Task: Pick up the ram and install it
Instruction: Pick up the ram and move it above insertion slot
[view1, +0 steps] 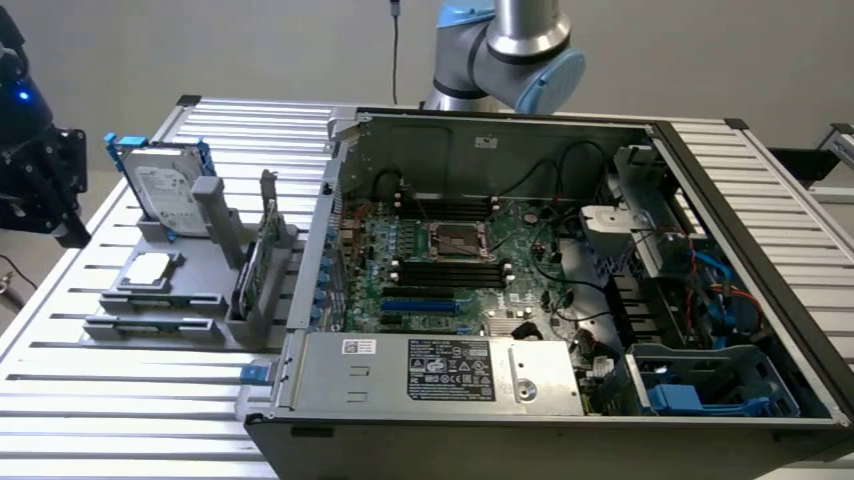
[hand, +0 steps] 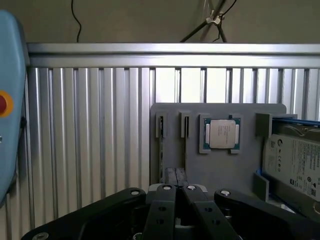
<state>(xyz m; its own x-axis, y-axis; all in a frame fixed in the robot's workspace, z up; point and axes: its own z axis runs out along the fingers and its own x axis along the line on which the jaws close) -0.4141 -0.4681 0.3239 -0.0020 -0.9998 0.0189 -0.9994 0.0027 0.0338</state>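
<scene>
The ram (view1: 254, 278) is a thin dark greenish board standing on edge in the grey holder (view1: 174, 300), in a low slot beside the square chip. Black memory slots (view1: 447, 272) lie on the motherboard beside the processor socket (view1: 454, 240). In the wrist view my gripper (hand: 177, 189) is shut, its black fingers (hand: 162, 210) pressed together with nothing between them. It hangs above the near edge of the grey holder (hand: 215, 170), apart from everything on it.
The holder also carries a silver hard drive (view1: 167, 195) with blue brackets and a small square silver chip (hand: 221, 134). My dark gripper hangs at the exterior view's left edge. A blue housing with a red button (hand: 7, 105) sits beside the slatted table (hand: 90, 125).
</scene>
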